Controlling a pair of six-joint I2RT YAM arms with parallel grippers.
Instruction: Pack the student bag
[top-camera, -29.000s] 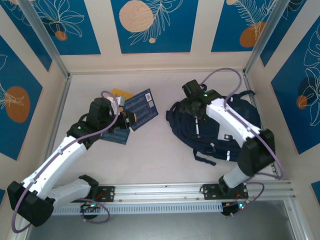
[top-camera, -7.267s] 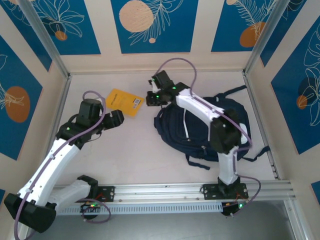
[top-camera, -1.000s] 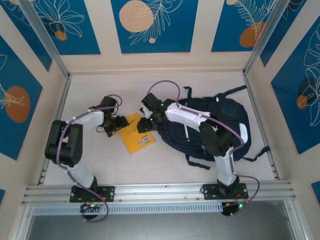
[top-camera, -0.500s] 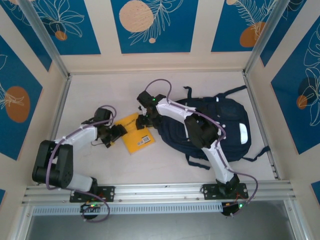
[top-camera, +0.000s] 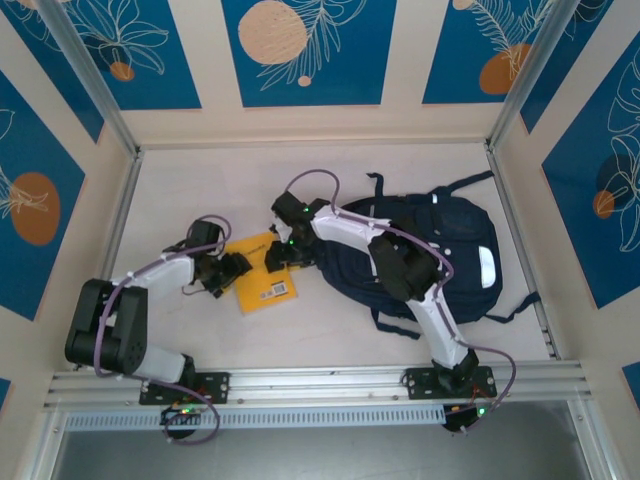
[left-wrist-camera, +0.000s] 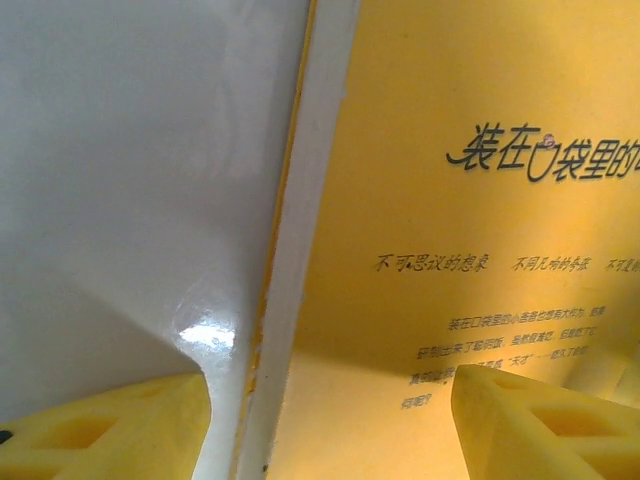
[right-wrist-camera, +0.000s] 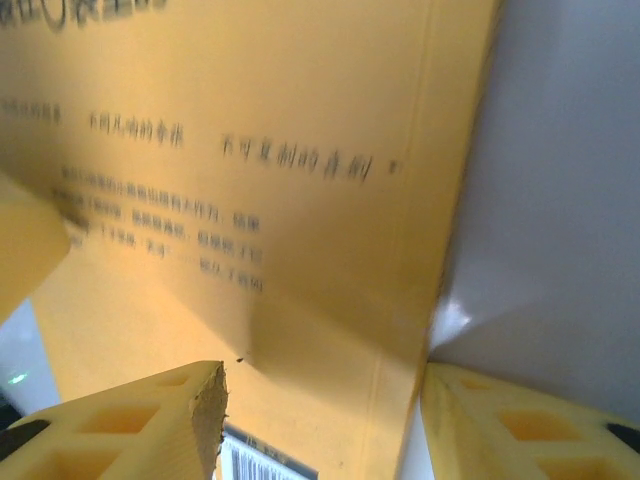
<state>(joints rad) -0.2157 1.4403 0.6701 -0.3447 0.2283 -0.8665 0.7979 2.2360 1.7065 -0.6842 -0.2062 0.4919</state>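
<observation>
From above, the student bag (top-camera: 440, 255) lies just right of the right gripper (top-camera: 276, 258), and the yellow book (top-camera: 262, 290) is not yet packed. On the left wrist, the left gripper (left-wrist-camera: 330, 430) stands wide astride the book's edge. On the right wrist, that gripper gapes likewise, holding nothing.

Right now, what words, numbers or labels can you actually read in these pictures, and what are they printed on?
"装在口袋里的": large dark title on the yellow book, cut off by the picture's edge in the left wrist view.
"不可思议的想象": smaller line under that title.
Remaining small Chinese lines on the cover: too blurred to read.
The barcode on the book: digits unreadable.
The student bag: no readable text.
</observation>
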